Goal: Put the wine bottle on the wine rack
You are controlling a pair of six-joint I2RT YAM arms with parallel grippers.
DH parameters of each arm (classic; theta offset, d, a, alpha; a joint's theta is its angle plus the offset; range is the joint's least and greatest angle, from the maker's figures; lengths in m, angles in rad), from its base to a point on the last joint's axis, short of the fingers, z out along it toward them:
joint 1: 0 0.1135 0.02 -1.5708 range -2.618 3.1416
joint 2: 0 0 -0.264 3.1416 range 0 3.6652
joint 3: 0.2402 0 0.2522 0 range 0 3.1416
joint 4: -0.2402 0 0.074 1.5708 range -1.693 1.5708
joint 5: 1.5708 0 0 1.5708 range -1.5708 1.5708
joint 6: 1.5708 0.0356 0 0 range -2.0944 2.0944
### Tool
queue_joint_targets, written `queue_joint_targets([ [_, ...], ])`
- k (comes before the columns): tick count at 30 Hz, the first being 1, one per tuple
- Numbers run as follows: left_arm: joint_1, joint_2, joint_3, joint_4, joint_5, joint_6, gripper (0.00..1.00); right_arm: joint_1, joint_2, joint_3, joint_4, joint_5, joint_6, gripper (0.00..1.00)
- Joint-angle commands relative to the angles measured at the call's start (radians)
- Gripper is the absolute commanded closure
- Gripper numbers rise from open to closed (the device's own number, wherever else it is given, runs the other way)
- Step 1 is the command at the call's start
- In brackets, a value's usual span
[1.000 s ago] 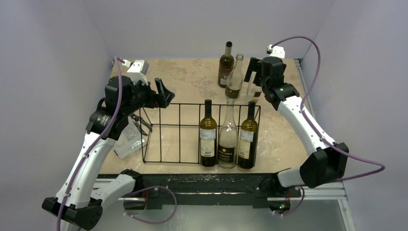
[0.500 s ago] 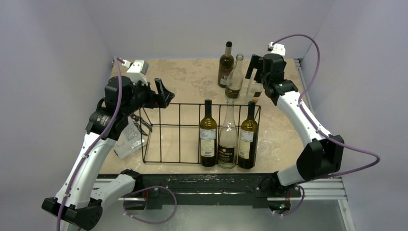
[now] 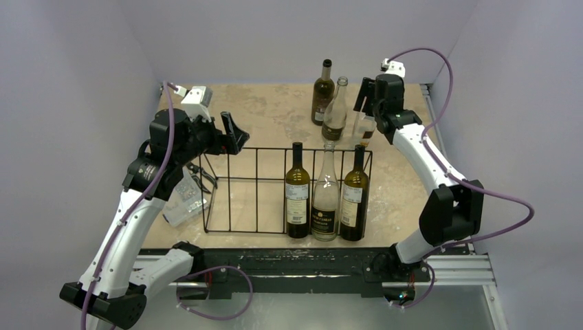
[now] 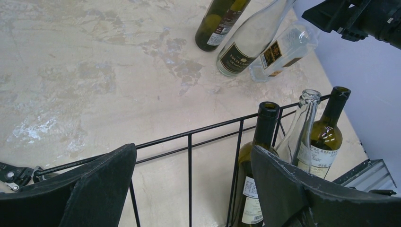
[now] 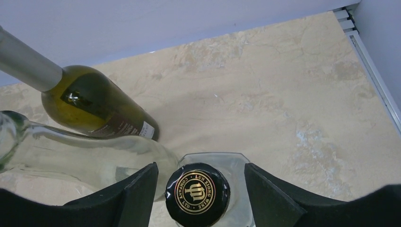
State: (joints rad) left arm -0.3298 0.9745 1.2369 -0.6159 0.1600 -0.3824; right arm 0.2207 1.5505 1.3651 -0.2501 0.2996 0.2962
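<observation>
A black wire wine rack (image 3: 256, 148) stands mid-table with three bottles upright in its right end. Behind it stand a dark green bottle (image 3: 322, 93), a tall clear bottle (image 3: 335, 113) and a squat clear wine bottle (image 3: 363, 128) with a black cap (image 5: 197, 194). My right gripper (image 5: 200, 188) hangs straight over that cap with a finger on each side. A narrow gap shows on both sides, so it is open and not gripping. My left gripper (image 4: 194, 156) hovers open over the rack's back left rail (image 4: 190, 137) with nothing held.
A clear plastic box (image 3: 182, 199) lies left of the rack under the left arm. The tall clear bottle (image 5: 71, 151) and the dark green bottle (image 5: 94, 109) stand close to the left of the capped one. The table's right edge rail (image 5: 373, 71) is near.
My right gripper has shifted slightly toward the back of the table over the capped bottle, and its fingers have drawn in toward the cap. The left arm has not moved.
</observation>
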Motion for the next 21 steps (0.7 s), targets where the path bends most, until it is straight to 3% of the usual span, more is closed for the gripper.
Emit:
queue_joint_targets([
  [1, -0.006, -0.017, 0.023, 0.027, -0.005, 0.009, 0.10, -0.004, 0.004, 0.031, 0.055, -0.017, -0.002, 0.30],
  [8, -0.007, -0.015, 0.022, 0.027, -0.003, 0.010, 0.10, -0.003, 0.013, 0.016, 0.074, -0.003, -0.009, 0.41],
  [14, -0.007, -0.010, 0.023, 0.028, -0.002, 0.009, 0.10, -0.003, -0.004, 0.011, 0.074, 0.022, -0.022, 0.67],
  [21, -0.007, -0.007, 0.025, 0.027, -0.001, 0.010, 0.10, -0.004, -0.095, -0.034, 0.095, 0.011, -0.016, 0.85],
])
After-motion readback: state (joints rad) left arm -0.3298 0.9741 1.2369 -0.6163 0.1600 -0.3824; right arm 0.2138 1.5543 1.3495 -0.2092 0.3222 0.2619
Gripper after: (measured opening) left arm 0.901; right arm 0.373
